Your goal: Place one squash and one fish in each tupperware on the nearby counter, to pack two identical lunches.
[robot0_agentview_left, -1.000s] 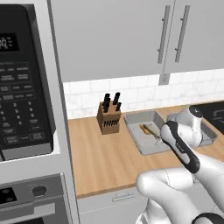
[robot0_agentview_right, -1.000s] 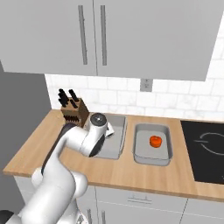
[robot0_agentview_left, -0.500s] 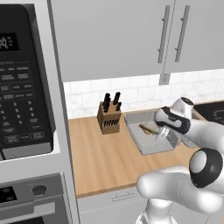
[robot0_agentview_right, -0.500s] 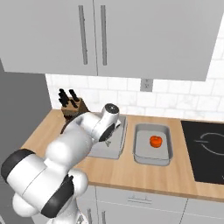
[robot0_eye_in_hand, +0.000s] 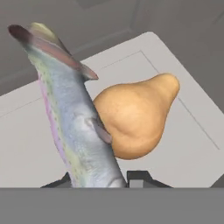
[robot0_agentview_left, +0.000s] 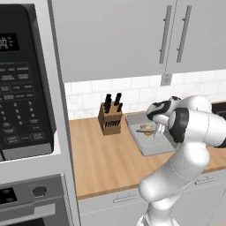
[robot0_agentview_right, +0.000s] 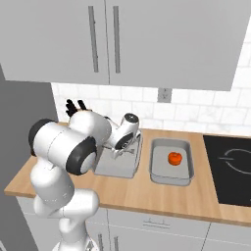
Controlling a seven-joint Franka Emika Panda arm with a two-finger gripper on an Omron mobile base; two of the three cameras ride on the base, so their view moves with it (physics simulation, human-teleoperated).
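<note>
Gripper (robot0_eye_in_hand: 118,180) jaws are pinching the fish (robot0_eye_in_hand: 72,118) over the left tupperware (robot0_eye_in_hand: 183,131), which is holding a tan squash (robot0_eye_in_hand: 135,118); right tupperware (robot0_agentview_right: 170,175) is holding an orange squash (robot0_agentview_right: 174,158).

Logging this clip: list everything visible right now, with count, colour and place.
left tub: one, grey, on the counter
right tub: one, grey, beside the left tub
orange squash: one, in the right tub
tan squash: one, pear-shaped, in the left tub
fish: one, grey, over the left tub
knife block: one, brown, by the backsplash
cooktop: one, black, right of the tubs
microwave: one, black, far left
counter: one, light brown
gripper: one, dark-tipped, closed on the fish
</note>
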